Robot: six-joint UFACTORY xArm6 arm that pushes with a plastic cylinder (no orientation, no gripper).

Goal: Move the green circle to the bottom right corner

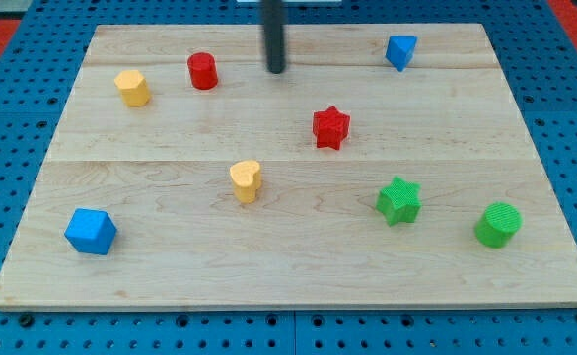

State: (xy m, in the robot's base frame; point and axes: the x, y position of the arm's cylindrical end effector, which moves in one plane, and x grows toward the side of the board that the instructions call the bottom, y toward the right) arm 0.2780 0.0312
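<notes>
The green circle [497,225] is a green cylinder standing near the view's right edge of the wooden board [288,266], low on the board. My tip [276,71] is near the view's top centre, far up and to the left of the green circle. It touches no block. The red cylinder [202,71] is to the tip's left.
A green star [398,200] stands just left of the green circle. A red star [330,127] is in the middle, a yellow heart [246,180] below centre. A yellow hexagon [132,88] is at top left, a blue block [399,50] at top right, a blue cube [91,231] at bottom left.
</notes>
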